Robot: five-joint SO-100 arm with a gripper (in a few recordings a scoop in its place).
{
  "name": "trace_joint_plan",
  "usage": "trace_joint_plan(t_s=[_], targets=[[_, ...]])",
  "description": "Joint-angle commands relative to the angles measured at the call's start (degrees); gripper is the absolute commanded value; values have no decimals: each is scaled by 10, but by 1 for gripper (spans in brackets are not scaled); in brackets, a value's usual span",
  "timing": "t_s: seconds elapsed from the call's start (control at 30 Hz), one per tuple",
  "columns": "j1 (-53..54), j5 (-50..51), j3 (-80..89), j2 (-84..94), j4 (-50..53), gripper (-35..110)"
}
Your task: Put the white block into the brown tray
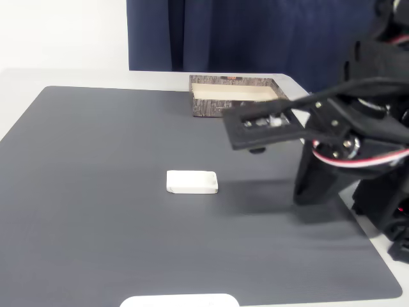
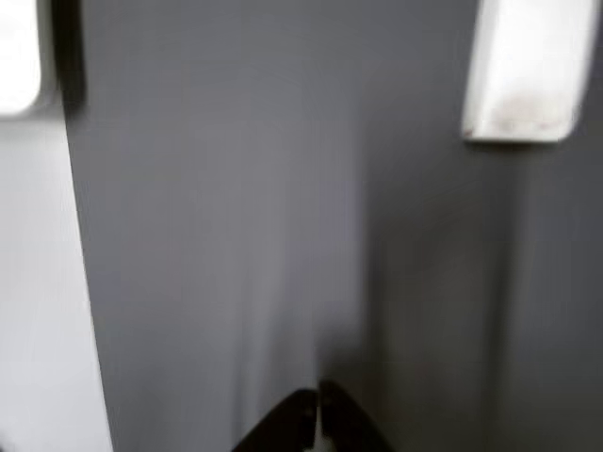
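Across the dark grey mat (image 1: 96, 192), from 3 o'clock in the fixed view: black arm (image 1: 358, 134) stretched level above the surface. At 12 o'clock, brown tray (image 1: 236, 96), partly hidden behind it. At centre, white block (image 1: 192, 181), flat, untouched. Gripper (image 2: 317, 414) closed, tips together, empty.

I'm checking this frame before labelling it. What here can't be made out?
- Tray: in the fixed view the arm covers its right front corner, and the label is too small to read.
- Gripper: in the wrist view the bottom edge cuts it off; its tips look nearly touching.
- Block: in the wrist view blurred and cut by the top edge.
- White object: in the fixed view cut by the bottom edge; unidentifiable.
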Motion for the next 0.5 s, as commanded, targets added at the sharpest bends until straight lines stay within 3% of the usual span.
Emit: trace_joint_plan(t_s=[0.0,0.47], targets=[[15,-22,-77,-76,-4,0],[117,-120,-348,-365,-11,0]])
